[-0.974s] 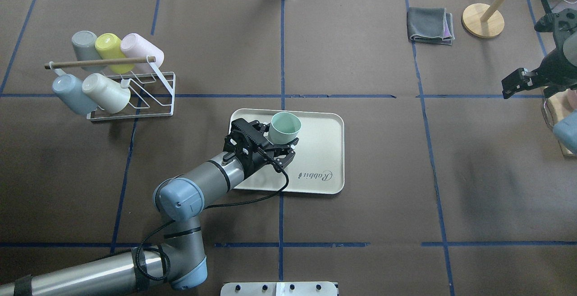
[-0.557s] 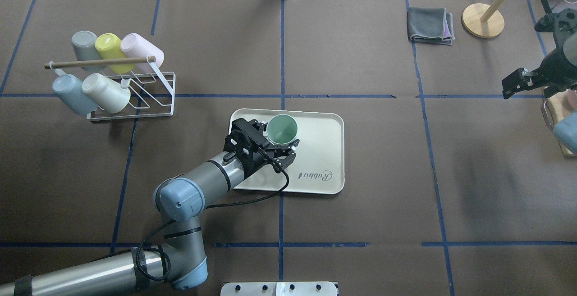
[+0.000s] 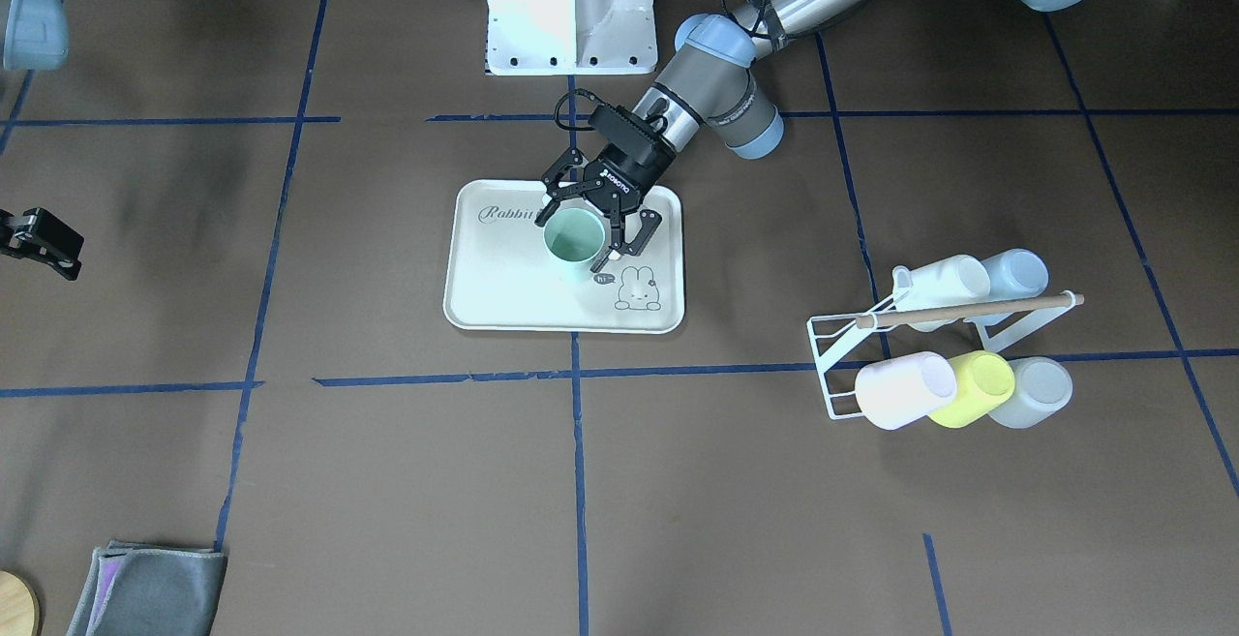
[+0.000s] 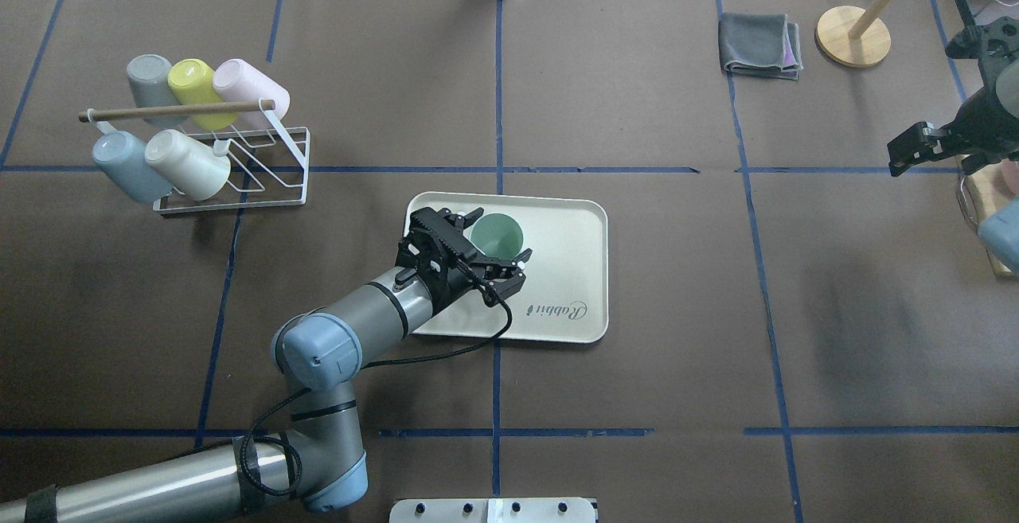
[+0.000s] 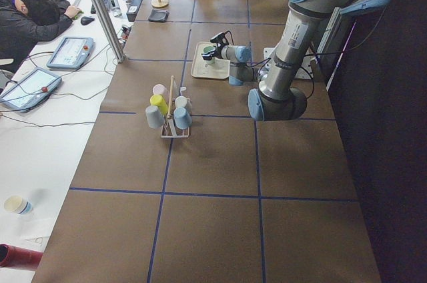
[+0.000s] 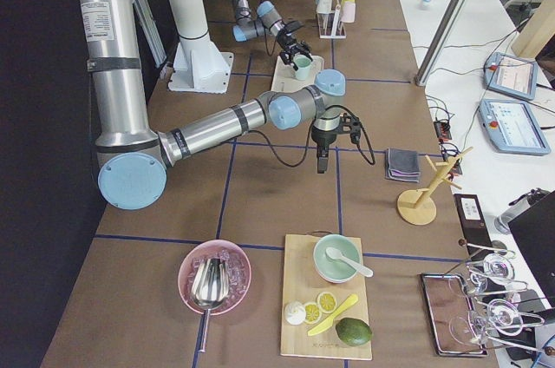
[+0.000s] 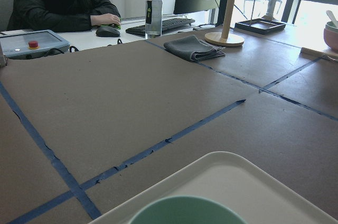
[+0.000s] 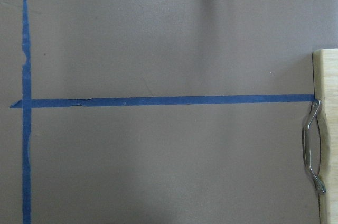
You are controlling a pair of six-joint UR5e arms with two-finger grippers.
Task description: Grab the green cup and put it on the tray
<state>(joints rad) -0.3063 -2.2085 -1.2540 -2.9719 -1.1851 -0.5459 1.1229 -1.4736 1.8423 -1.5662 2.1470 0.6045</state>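
Mint-green plastic, smooth, cylindrical, handleless: one green cup (image 4: 496, 234) stood upright, mouth up, on the tray (image 4: 567, 246), toward the corner diagonal to the "Rabbit" script and just beside the printed bunny. The inside was a deeper green than the wall. One tray only: cream-white, rectangular, rounded corners, raised rim.

Left gripper (image 4: 500, 233) sat low over the tray, its two black fingers (image 4: 516, 260) on either side of the cup wall and close to it. Whether they pressed it or stood just clear could not be told. Right gripper (image 4: 907, 150) hung at the table's right edge, well apart; it was wide open.

Brown paper (image 4: 637, 308) covered the table, gridded with blue tape. One white wire rack (image 4: 263, 177) with one wooden rod carried five matte cups (image 4: 187, 163) lying tilted: grey, yellow, pink, blue, cream. One folded grey cloth (image 4: 756, 44); one round wooden base (image 4: 853, 36).
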